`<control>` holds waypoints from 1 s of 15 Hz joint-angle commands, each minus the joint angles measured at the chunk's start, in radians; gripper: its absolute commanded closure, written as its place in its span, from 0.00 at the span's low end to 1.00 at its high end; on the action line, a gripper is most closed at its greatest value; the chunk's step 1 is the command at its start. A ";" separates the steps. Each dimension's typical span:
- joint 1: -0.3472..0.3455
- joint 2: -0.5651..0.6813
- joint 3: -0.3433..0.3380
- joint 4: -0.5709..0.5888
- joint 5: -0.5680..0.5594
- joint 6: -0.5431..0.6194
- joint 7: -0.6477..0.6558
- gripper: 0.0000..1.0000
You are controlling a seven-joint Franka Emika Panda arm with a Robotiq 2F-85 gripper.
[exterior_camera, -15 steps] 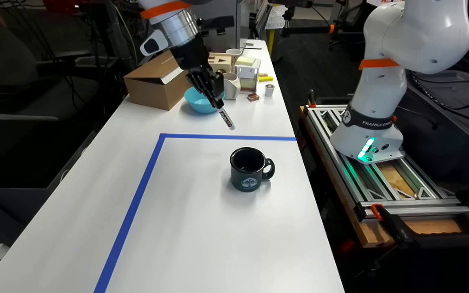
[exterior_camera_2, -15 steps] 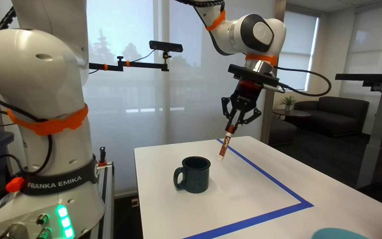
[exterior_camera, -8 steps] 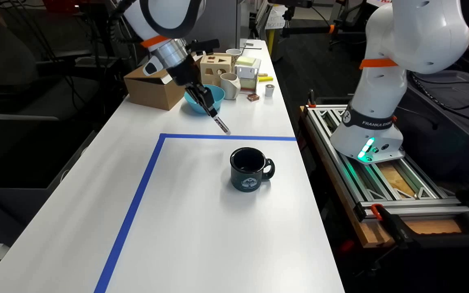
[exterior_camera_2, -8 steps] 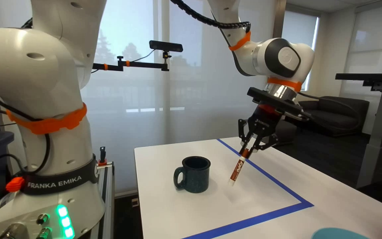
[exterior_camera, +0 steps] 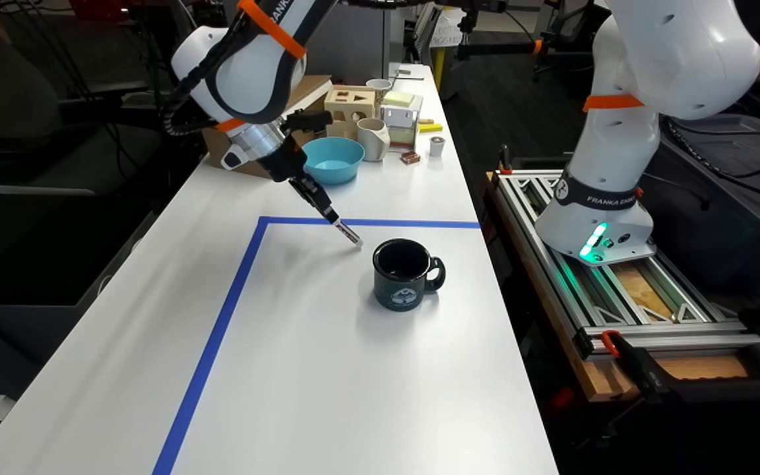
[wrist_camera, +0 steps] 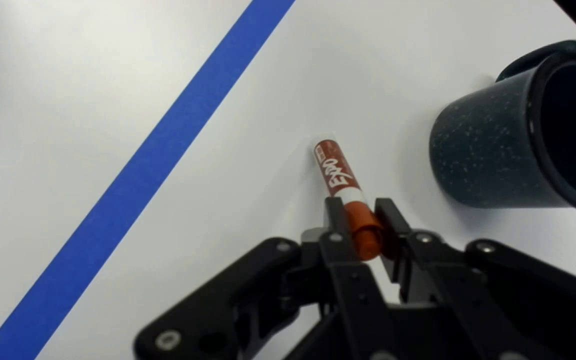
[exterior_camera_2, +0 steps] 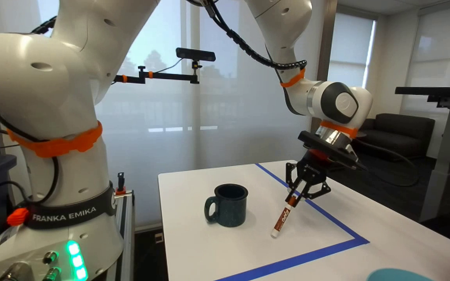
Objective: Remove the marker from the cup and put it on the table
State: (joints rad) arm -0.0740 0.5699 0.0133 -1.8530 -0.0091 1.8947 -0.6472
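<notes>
The marker is a brown-red and white stick with lettering; it shows in both exterior views (exterior_camera: 348,233) (exterior_camera_2: 282,221) and in the wrist view (wrist_camera: 338,172). My gripper (wrist_camera: 359,210) is shut on its orange-brown cap end; it also shows in both exterior views (exterior_camera: 334,219) (exterior_camera_2: 292,200). The marker slants down, its free end at or just above the white table (exterior_camera: 327,369); I cannot tell if it touches. The cup, a dark speckled mug (exterior_camera: 398,290), stands upright beside it, apart from marker and gripper. It also shows in the wrist view (wrist_camera: 488,145).
Blue tape (exterior_camera: 228,310) marks a rectangle on the table. A light blue bowl (exterior_camera: 335,161), a cardboard box (exterior_camera: 235,155), a cream mug (exterior_camera: 373,140) and a wooden block box (exterior_camera: 351,105) stand at the far end in an exterior view.
My gripper has moved down with the marker in it, from well above the table to the marker's end at or near the surface inside the tape. The cup has not moved.
</notes>
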 commanded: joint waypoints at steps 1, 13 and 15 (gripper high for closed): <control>-0.007 0.088 0.020 0.094 -0.013 -0.009 0.041 0.95; 0.017 0.113 0.057 0.129 -0.057 -0.077 0.096 0.41; 0.021 0.056 0.068 0.086 -0.058 -0.120 0.103 0.25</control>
State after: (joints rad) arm -0.0626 0.7133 0.0669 -1.7080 -0.0508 1.8388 -0.5736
